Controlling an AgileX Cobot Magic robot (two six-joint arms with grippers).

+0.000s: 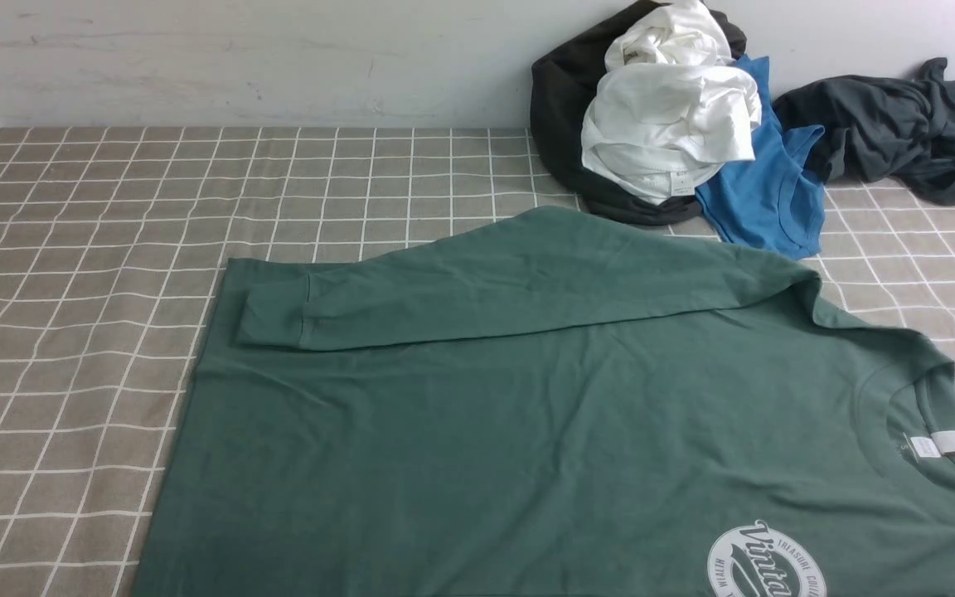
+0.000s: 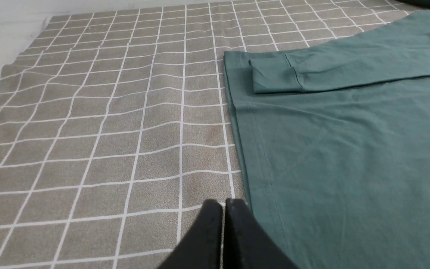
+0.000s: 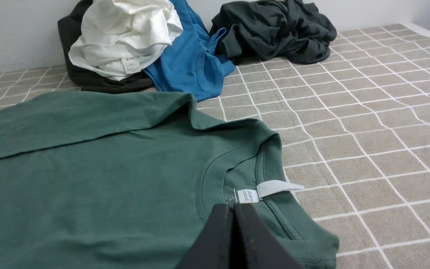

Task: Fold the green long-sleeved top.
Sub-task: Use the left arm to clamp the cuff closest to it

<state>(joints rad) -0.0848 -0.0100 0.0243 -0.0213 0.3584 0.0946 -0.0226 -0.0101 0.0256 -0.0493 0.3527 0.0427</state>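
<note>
You have the green long-sleeved top [image 1: 527, 414] flat on the table [image 1: 71, 290], lower right of frame, one sleeve [image 1: 486, 298] folded across it. Your left claw [image 2: 223, 204] and right claw [image 3: 233, 209] are clenched, empty.

**Lighting and image quality.** Even, diffuse light of moderate brightness, with no glare on the bench [image 1: 71, 332]. Shadows are faint: a thin dark edge under the folded sleeve of the green long-sleeved top [image 1: 527, 398] and deeper pockets in the clothing pile [image 1: 668, 141] behind the top. The pile's white fabric is nearly washed out. The front view is slightly soft. In the wrist views the left gripper [image 2: 223, 203], beside the top's hem, and the right gripper [image 3: 233, 207], over its collar, show as featureless black — slightly blurred.
</note>
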